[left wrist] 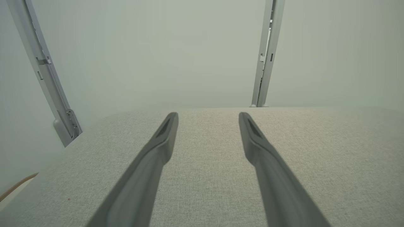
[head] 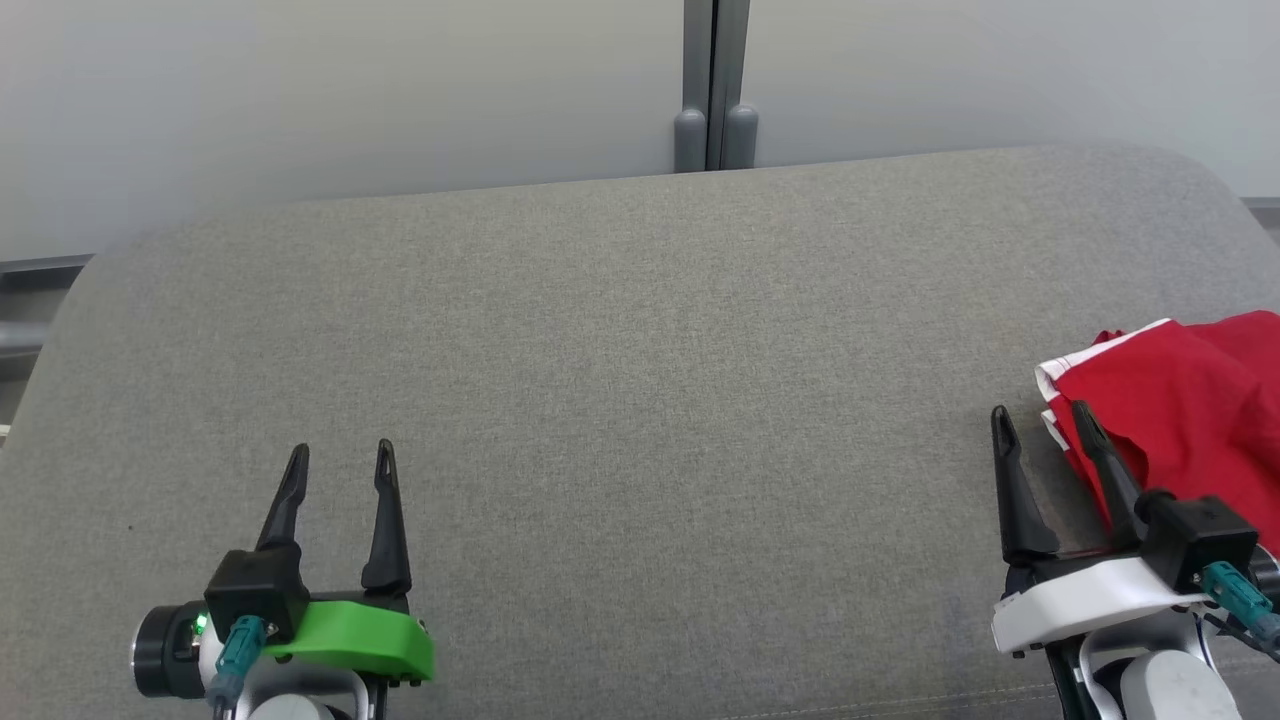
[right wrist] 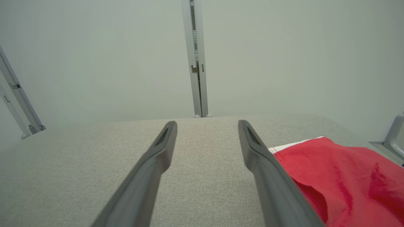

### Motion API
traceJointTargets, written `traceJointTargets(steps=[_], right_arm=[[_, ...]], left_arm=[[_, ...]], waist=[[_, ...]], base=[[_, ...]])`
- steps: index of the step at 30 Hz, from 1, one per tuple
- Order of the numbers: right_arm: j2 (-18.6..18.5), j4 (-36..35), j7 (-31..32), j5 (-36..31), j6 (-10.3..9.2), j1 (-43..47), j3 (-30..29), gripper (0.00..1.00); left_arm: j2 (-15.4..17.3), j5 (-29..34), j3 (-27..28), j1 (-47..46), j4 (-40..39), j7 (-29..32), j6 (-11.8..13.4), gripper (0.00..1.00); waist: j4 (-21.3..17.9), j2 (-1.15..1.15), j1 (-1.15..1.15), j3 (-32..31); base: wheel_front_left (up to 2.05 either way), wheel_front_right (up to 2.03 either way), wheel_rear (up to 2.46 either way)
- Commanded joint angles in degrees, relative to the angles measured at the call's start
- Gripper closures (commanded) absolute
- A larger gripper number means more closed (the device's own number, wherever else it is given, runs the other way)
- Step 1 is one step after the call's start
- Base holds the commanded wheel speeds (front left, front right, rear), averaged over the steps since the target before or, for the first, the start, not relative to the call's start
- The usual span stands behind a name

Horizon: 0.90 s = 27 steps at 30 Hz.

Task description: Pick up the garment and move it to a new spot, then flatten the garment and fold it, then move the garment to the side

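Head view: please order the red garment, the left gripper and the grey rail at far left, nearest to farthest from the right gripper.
1. The red garment, immediately right of the right gripper.
2. The left gripper, across the cushion, lower left.
3. The grey rail, past the cushion's left corner.

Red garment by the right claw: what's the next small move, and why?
Probably close the right claw in the air and draw it back, leaving the red garment where it lies. Its jaws stand open and empty, and the cloth lies folded just beside the right finger on the grey cushion, far from the left claw.
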Motion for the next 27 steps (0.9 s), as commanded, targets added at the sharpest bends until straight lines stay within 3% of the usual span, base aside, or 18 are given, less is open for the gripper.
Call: traceJointTargets(steps=[1, 3, 27], right_arm=[[0.03, 0.39, 0.0, 0.05, 0.01, -0.01, -0.03, 1.0], [0.27, 1.48, 0.0, -0.03, 0.01, 0.54, 0.03, 1.0], [-1.23, 10.17, 11.55, 21.76, 0.0, -7.26, -9.35, 1.0]], left_arm=[[-0.12, -0.08, -0.02, 0.05, 0.28, 0.05, -0.06, 1.0], [-0.38, -0.01, -0.35, 0.69, 1.23, 0.25, -0.01, 1.0], [-2.96, -24.16, -1.66, -6.16, 7.43, 0.16, -5.02, 1.0]], waist=[[0.0, 0.0, 0.0, -0.01], [0.01, 0.0, 0.0, -0.02], [-0.09, 0.0, 0.0, 0.22]], base=[[0.0, 0.0, 0.0], [0.0, 0.0, 0.0], [0.0, 0.0, 0.0]])
